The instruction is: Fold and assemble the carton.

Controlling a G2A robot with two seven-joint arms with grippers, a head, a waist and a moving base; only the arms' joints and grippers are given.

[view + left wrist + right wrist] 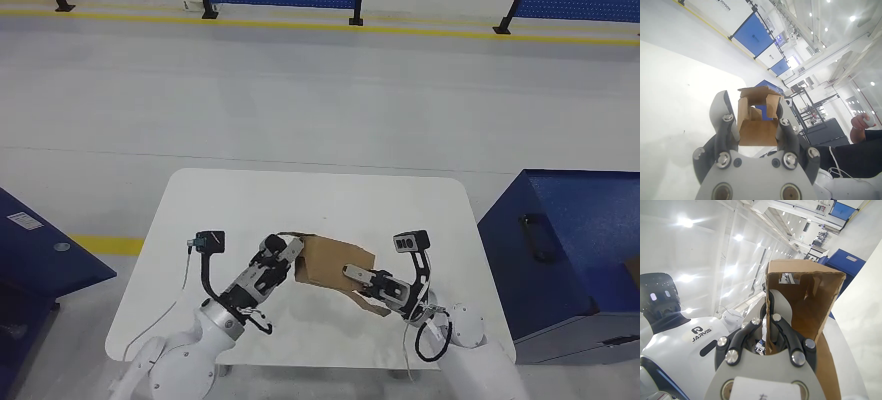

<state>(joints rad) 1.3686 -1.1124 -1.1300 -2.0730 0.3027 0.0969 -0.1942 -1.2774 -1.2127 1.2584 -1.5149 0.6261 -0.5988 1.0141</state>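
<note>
The carton (pixel 328 258) is held between the two arms over the near middle of the white surface (pixel 300 200). It lies on its side as an open brown tube and appears to be lifted off the surface rather than resting on it. The left gripper (pixel 753 102) straddles one open end, its fingers (pixel 726 108) spread wide with the tube's outer walls between them but not yet pressed on both sides. This grip looks meant to square the tube and stop it collapsing flat. The right gripper (pixel 770 294) takes the opposite end differently: its fingers (pixel 781 306) are narrowed onto a single side wall, one inside the tube and one outside, pinching the cardboard. That hold leaves the end flaps free, and one long flap (pixel 829 366) hangs loose beside the wrist. Judging from this, the body is opened and steadied but the larger end flaps are not yet folded in, and the two-ended hold likely braces the carton for that step
</note>
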